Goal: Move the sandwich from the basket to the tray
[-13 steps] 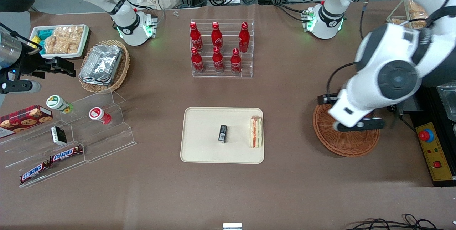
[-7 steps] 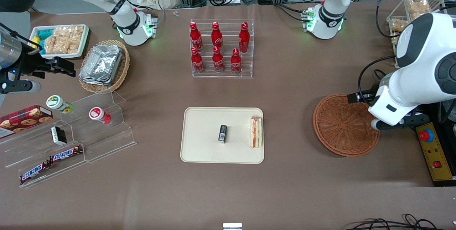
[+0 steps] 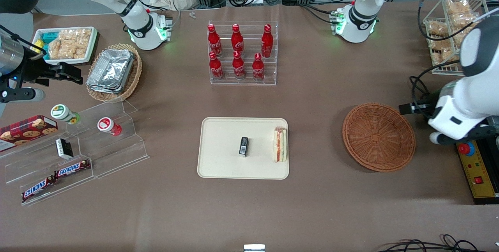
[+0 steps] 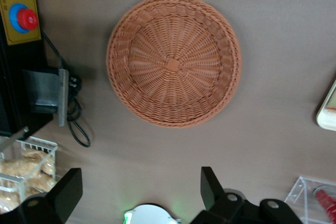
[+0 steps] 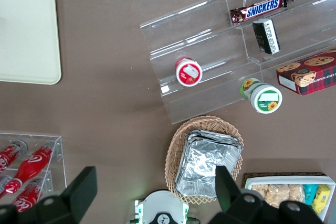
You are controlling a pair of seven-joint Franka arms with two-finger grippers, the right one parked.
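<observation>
Change: the working arm had drawn away from the basket (image 3: 378,137) toward its own end of the table; a second before it hung over the basket and hid much of the weave, and by this moment the whole round bowl lay in plain sight.
Claw: the gripper (image 4: 139,195) hung high over the bare table beside the basket, its two dark fingers (image 4: 211,186) spread wide apart with nothing between them.
Sandwich: it (image 3: 280,144) lay on the tray (image 3: 220,164), close to the rim nearest the basket, in the same spot as a second earlier.
Sandwich's look: a pale bread wedge, its long side showing an orange-red stripe of filling between white layers.
Tray: cream-coloured, flat on the table between the basket and the clear stepped stand (image 3: 113,146); a small black object (image 3: 243,146) sat near its middle, apart from the sandwich.
Basket: reddish-brown wicker, empty, its woven floor fully visible from the wrist camera (image 4: 174,67).
Bottles: six red bottles (image 3: 237,51) stood in a clear rack, farther from the front camera than the tray.
</observation>
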